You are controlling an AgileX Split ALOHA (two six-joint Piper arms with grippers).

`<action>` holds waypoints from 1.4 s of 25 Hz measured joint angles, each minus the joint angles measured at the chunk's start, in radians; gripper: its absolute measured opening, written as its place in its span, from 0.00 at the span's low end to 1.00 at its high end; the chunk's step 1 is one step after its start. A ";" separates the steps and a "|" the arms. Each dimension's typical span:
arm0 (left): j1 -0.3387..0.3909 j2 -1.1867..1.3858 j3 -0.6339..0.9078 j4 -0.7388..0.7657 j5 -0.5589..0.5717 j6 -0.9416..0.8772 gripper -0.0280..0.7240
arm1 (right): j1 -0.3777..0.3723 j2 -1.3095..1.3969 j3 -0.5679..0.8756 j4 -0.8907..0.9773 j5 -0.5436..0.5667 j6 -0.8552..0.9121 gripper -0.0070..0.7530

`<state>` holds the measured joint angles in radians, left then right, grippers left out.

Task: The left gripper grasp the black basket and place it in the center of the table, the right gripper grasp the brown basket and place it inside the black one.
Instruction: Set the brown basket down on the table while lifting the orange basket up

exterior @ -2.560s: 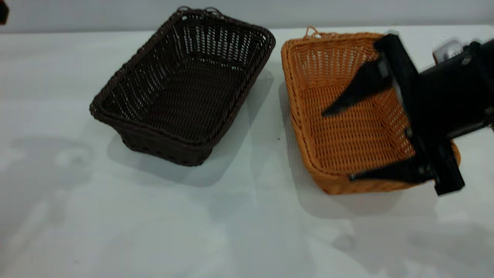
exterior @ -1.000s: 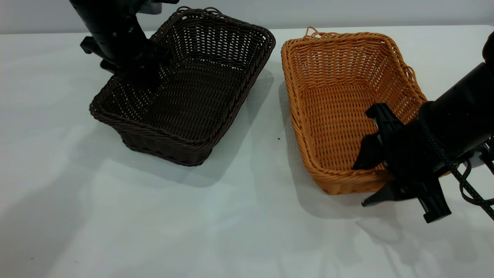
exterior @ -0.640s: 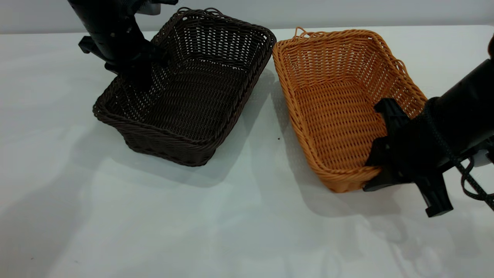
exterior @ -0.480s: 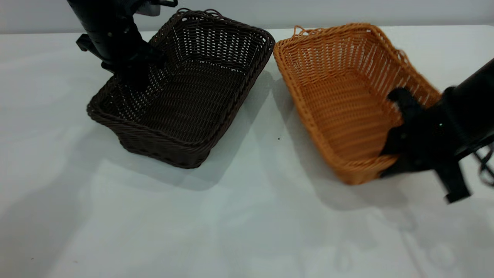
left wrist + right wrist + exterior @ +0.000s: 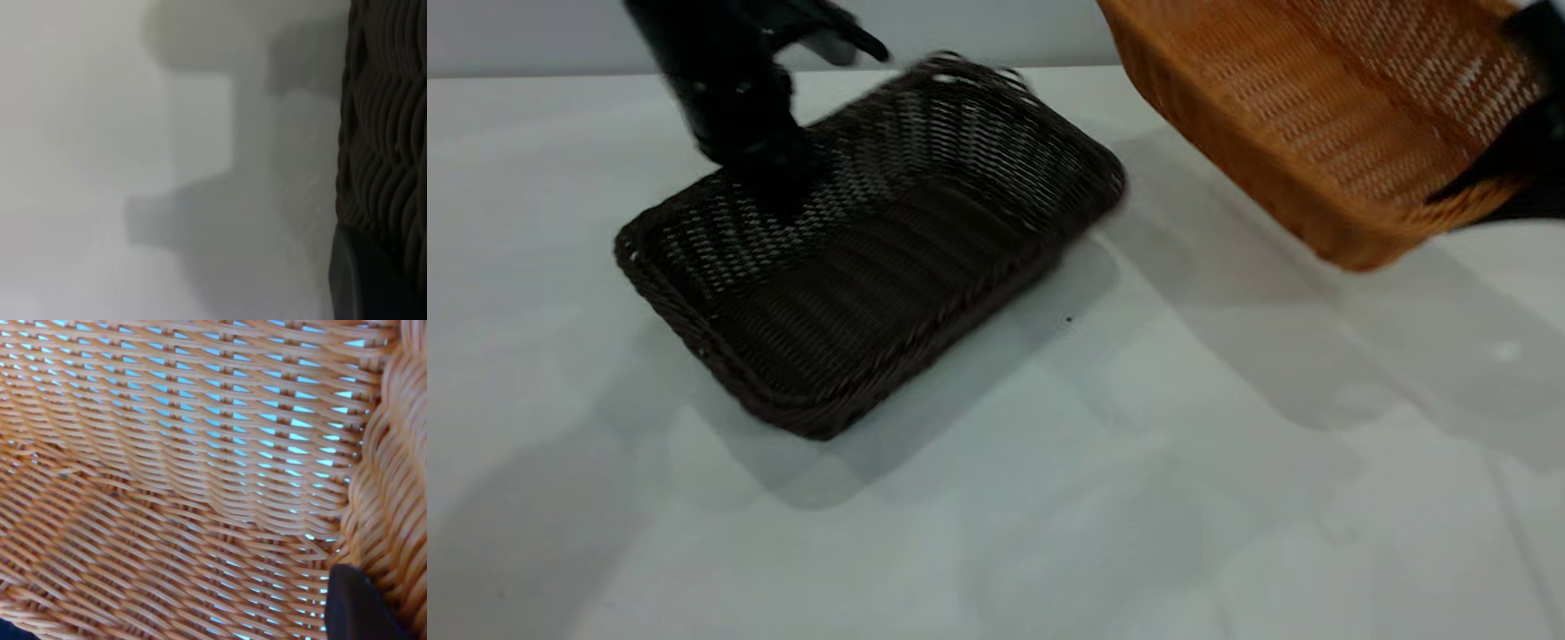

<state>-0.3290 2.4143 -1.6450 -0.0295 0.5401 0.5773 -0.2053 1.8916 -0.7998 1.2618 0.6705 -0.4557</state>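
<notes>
The left gripper is clamped on the far long rim of the black basket, one finger inside the wall and one outside; in the left wrist view the braided rim lies right against the finger. The basket is tilted, its gripped side raised and its near corner down by the table, so it seems to be mid-carry toward the centre. To do this step well, I would keep the grip firm, level the basket before lowering it, and set the base flat; a one-sided pinch on a flared wicker wall probably lets it swing or twist.

The right gripper is closed on the end rim of the brown basket, with a finger just beside the thick braided rim in the right wrist view. That basket hangs well above the table, tilted, apart from the black one. It should wait until the black basket is released and the left fingers are out, because they sit on the very wall the brown basket must slide past.

In front of the left fingers, toward the camera, the table is open and gives plenty of room. The tight spot is between the two baskets, where the black one's far corner comes near the brown one's lower edge
</notes>
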 joint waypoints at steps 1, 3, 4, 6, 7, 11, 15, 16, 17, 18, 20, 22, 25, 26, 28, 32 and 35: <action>-0.021 0.000 0.000 0.000 -0.010 0.053 0.13 | -0.014 -0.001 -0.035 -0.054 0.051 0.008 0.09; -0.062 0.000 0.000 0.000 -0.032 0.136 0.13 | -0.035 -0.001 -0.104 -0.126 0.173 0.013 0.09; -0.079 -0.001 0.000 0.000 -0.039 0.171 0.13 | -0.038 -0.001 -0.140 -0.153 0.223 0.015 0.09; -0.116 -0.001 0.000 0.005 -0.063 0.230 0.13 | -0.042 -0.001 -0.210 -0.180 0.330 0.015 0.09; -0.134 -0.001 0.000 0.010 -0.077 0.262 0.13 | -0.042 -0.001 -0.236 -0.187 0.372 0.015 0.09; -0.185 -0.001 0.000 0.012 -0.119 0.402 0.13 | -0.042 -0.001 -0.336 -0.199 0.453 0.016 0.09; -0.208 -0.001 0.000 -0.006 -0.131 0.480 0.13 | -0.042 -0.001 -0.400 -0.220 0.487 0.024 0.09; -0.210 -0.001 0.000 -0.012 -0.132 0.486 0.13 | -0.042 -0.001 -0.410 -0.224 0.491 0.024 0.09; -0.211 -0.001 0.000 -0.018 -0.132 0.491 0.13 | -0.042 -0.001 -0.416 -0.226 0.492 0.024 0.09; -0.211 -0.001 0.000 -0.027 -0.132 0.497 0.13 | -0.042 -0.001 -0.418 -0.226 0.493 0.025 0.09; -0.212 -0.001 0.000 -0.040 -0.131 0.513 0.13 | -0.042 -0.001 -0.423 -0.226 0.493 0.025 0.09; -0.214 -0.001 0.000 -0.050 -0.128 0.522 0.13 | -0.042 -0.001 -0.428 -0.226 0.495 0.025 0.09; -0.217 -0.001 0.000 -0.057 -0.117 0.525 0.15 | -0.042 -0.001 -0.429 -0.226 0.495 0.025 0.09; -0.218 -0.001 0.000 -0.058 -0.112 0.525 0.17 | -0.042 -0.001 -0.429 -0.226 0.495 0.025 0.09; -0.223 -0.001 0.000 -0.059 -0.106 0.525 0.24 | -0.042 -0.001 -0.434 -0.227 0.496 0.025 0.09; -0.232 -0.005 0.001 -0.059 -0.081 0.525 0.46 | -0.042 -0.001 -0.468 -0.229 0.499 0.025 0.09; -0.233 -0.037 0.003 -0.060 -0.029 0.525 0.59 | -0.042 -0.001 -0.504 -0.236 0.501 0.025 0.09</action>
<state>-0.5617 2.3774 -1.6419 -0.0899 0.5110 1.1022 -0.2473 1.8907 -1.3034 1.0263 1.1718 -0.4310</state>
